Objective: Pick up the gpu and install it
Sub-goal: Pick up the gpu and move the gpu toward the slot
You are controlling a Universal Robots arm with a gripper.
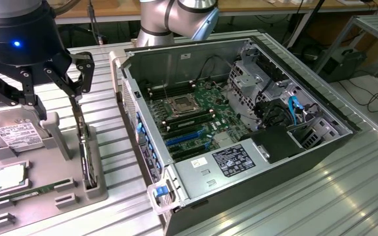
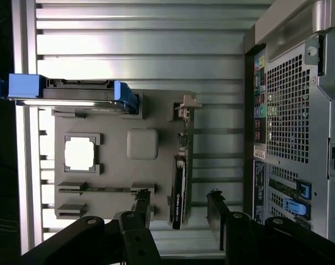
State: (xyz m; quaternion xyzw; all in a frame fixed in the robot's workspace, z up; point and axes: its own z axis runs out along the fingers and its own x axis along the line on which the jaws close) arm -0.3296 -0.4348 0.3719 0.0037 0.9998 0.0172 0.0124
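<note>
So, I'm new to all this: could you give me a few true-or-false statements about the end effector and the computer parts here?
1. The computer case lies open, with its motherboard exposed. True.
2. The end effector is clamped shut on the gpu. False: it is open, with one finger on each side of the gpu and apart from it. The gpu stands on edge in the grey tray.
3. The hard drive sits inside the case. False: it lies on the grey tray.
4. A memory stick lies in the grey tray. True.
</note>
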